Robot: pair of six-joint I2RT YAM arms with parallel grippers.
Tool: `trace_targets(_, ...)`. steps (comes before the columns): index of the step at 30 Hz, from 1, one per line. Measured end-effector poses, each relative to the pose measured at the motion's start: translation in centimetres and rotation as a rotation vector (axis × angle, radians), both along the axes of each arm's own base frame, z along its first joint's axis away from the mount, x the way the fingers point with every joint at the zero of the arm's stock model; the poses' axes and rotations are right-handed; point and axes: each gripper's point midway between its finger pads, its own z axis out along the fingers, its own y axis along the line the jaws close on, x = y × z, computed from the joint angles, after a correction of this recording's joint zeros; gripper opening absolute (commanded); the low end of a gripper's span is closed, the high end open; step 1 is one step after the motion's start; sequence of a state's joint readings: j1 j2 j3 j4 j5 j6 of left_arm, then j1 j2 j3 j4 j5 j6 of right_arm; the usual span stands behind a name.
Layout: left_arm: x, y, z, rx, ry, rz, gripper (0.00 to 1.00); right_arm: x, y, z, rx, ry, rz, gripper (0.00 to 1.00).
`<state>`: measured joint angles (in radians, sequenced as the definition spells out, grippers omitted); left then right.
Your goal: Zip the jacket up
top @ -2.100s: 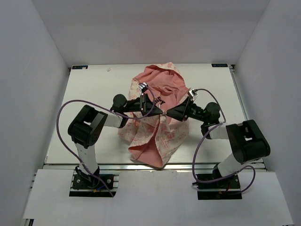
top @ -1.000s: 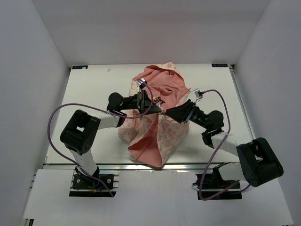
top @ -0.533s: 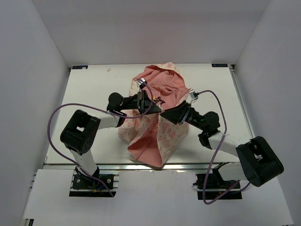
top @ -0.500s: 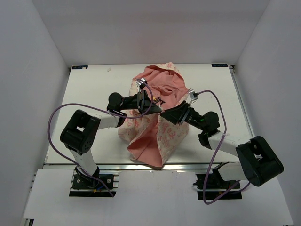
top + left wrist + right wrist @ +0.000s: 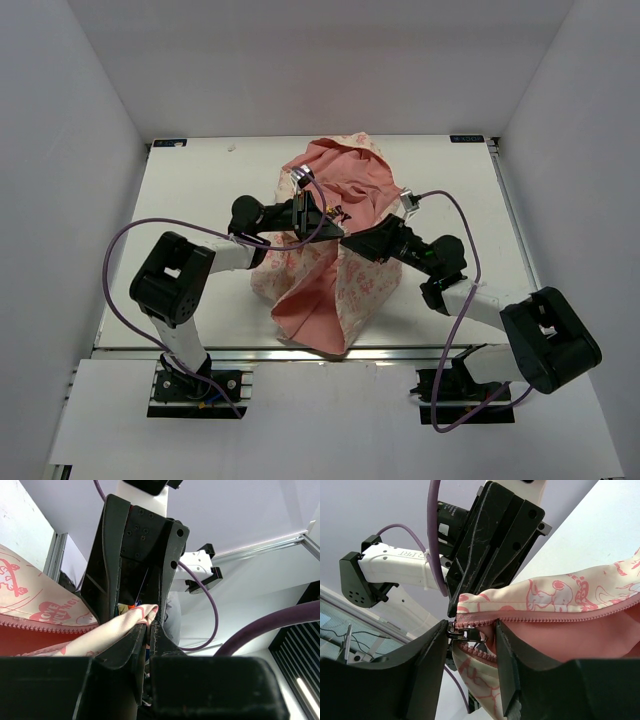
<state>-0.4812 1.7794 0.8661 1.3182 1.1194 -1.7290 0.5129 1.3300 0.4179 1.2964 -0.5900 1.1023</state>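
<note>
The jacket (image 5: 330,270) lies bunched in the middle of the table, cream with pink print outside and salmon-pink lining. It hangs lifted between the two grippers. My left gripper (image 5: 333,222) is shut on the cream hem edge next to the zipper (image 5: 149,624). My right gripper (image 5: 347,238) faces it, tip to tip. In the right wrist view the right gripper (image 5: 471,630) stands open around the dark zipper slider (image 5: 462,631), with pink zipper teeth (image 5: 555,618) running off to the right. The slider touches the left finger; a gap remains at the other one.
The white table (image 5: 200,200) is walled in by white panels on three sides. Purple cables (image 5: 125,250) loop from both arms. The hood end of the jacket (image 5: 340,160) lies towards the back. The jacket's lower flap (image 5: 315,325) reaches the front edge.
The right arm has dropped its elbow outward and its gripper has crept slightly left towards the left gripper. The left arm shifted a little early on, then held still with the fabric.
</note>
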Motion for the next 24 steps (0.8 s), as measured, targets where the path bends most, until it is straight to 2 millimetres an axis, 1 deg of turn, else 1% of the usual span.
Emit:
trace_targets(2,0.0,0.0,0.0,0.0,0.0,0.0,0.0,0.0,-0.1,0.1,0.003,0.003,0.0,0.44)
trace_targets(6,0.0,0.0,0.0,0.0,0.0,0.001,0.0,0.1,-0.5,0.5,0.009,0.003,-0.005,0.43)
trace_targets(13,-0.5,0.4,-1.5,0.022,0.044,0.002,0.0,0.4,-1.4,1.4,0.018,-0.025,-0.03,0.42)
trace_targets(17,-0.6,0.7,-2.1,0.035,0.059,-0.001,0.0,0.2,-1.5,1.4,0.016,-0.03,-0.02,0.4)
trace_targets(21,-0.6,0.9,-2.2,0.037,0.059,-0.002,0.0,-0.1,-1.4,1.4,0.011,-0.033,-0.001,0.38)
trace_targets(24,-0.6,0.9,-2.2,0.038,0.059,-0.004,0.0,-0.4,-1.3,1.4,0.006,-0.039,0.017,0.38)
